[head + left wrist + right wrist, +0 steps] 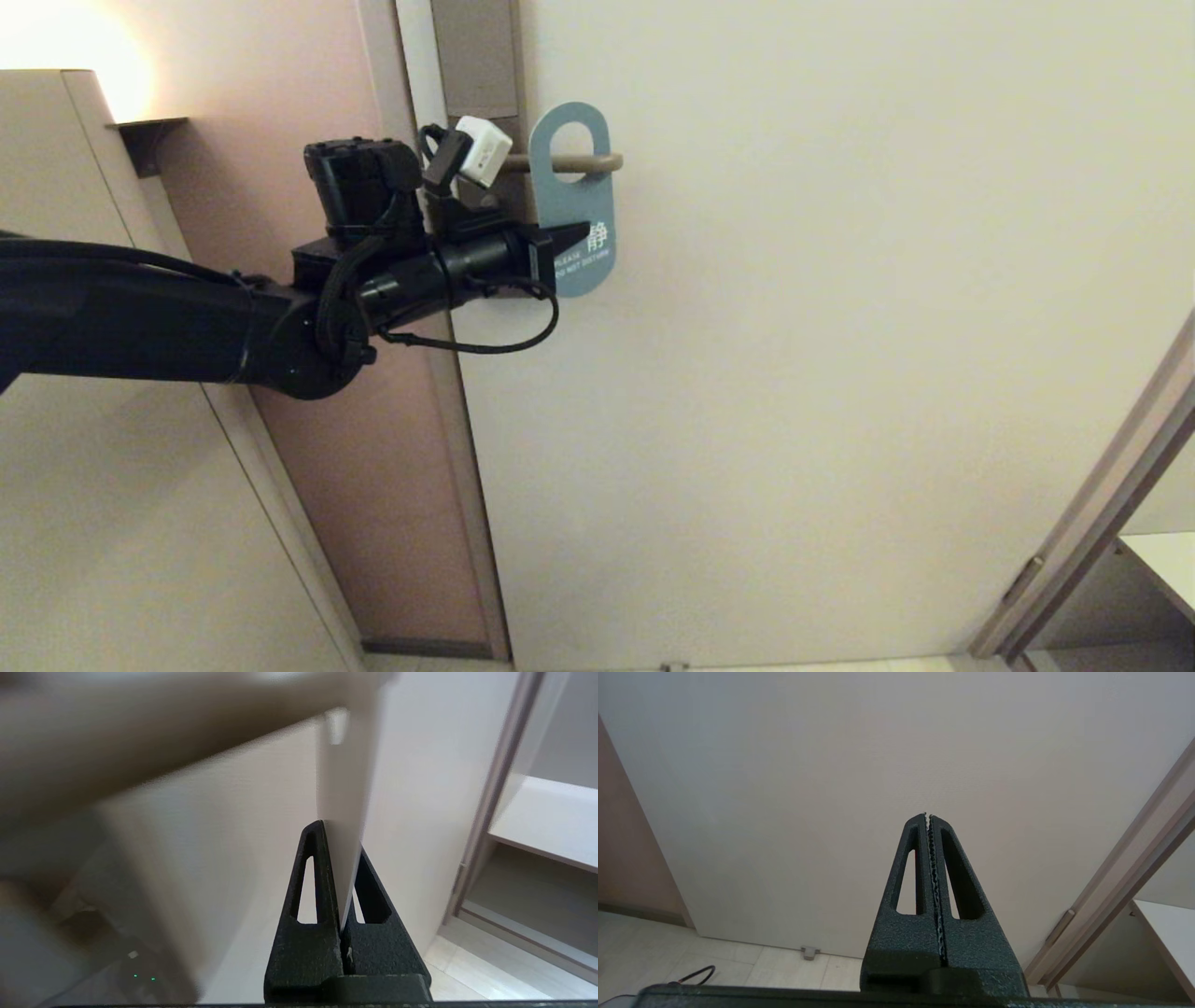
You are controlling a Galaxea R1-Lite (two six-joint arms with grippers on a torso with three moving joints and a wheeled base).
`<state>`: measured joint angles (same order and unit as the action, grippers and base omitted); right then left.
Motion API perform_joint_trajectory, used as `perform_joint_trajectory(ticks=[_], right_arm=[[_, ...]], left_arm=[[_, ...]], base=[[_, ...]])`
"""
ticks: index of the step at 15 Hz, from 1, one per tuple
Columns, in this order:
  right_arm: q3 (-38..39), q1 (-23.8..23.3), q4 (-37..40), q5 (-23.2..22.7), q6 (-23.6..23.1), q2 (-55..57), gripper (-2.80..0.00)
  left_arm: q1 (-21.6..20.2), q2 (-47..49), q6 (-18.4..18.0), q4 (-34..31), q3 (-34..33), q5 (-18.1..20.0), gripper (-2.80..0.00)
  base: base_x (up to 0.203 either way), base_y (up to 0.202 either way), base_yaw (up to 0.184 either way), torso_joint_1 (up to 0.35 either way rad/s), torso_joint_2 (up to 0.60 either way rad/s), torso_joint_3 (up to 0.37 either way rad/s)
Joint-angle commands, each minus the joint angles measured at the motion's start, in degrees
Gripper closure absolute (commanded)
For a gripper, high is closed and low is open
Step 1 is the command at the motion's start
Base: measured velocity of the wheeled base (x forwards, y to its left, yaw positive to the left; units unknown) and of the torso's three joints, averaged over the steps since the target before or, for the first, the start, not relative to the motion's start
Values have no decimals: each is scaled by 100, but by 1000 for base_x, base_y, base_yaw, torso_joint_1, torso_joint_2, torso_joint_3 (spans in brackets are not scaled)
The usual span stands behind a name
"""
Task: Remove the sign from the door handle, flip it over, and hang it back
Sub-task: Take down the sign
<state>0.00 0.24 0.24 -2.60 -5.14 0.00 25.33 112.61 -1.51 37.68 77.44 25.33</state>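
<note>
Below the door handle (pixel 569 164), my left pincer (pixel 571 239) pinches the lower part of the sign (pixel 577 201), which hangs lengthwise downward, hole threaded on the lever, blue face outward; my right pincer (pixel 929 816) is pressed together, idle.

Sign (pixel 577 201): thin card, matt blue face with white print; seen edge-on from the left wrist, pale and smooth. Handle (pixel 569 164): beige metal, dull satin sheen. Door (pixel 840 327): smooth, matt off-white. Left gripper (pixel 345 891): black plastic, grainy matt, slotted. Right gripper (pixel 928 826): same rough black plastic, toothed inner faces. Floor (pixel 738 970): pale tiles, slight gloss.
</note>
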Motion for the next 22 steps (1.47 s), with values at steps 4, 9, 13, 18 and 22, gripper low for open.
perform_joint_trajectory(ticks=[4,9,13,18,22], right_arm=[[0,2,2,-4,-4,9,0],[0,2,2,-4,-4,9,0],[0,2,2,-4,-4,9,0],[0,2,2,-2,-4,9,0],[0,2,2,-4,-4,9,0]], left_arm=[[174,147,1,20,34,-99,0],[165,210,10,24,87,-99,0],[165,377,19,25,393,-90,0],[270,481,19,11,614,-81,0],[512,423,27,11,600,-90,0]], base=[[0,0,0,0,0,0],[0,0,0,0,0,0],[0,0,0,0,0,0],[0,0,0,0,0,0],[0,0,0,0,0,0]])
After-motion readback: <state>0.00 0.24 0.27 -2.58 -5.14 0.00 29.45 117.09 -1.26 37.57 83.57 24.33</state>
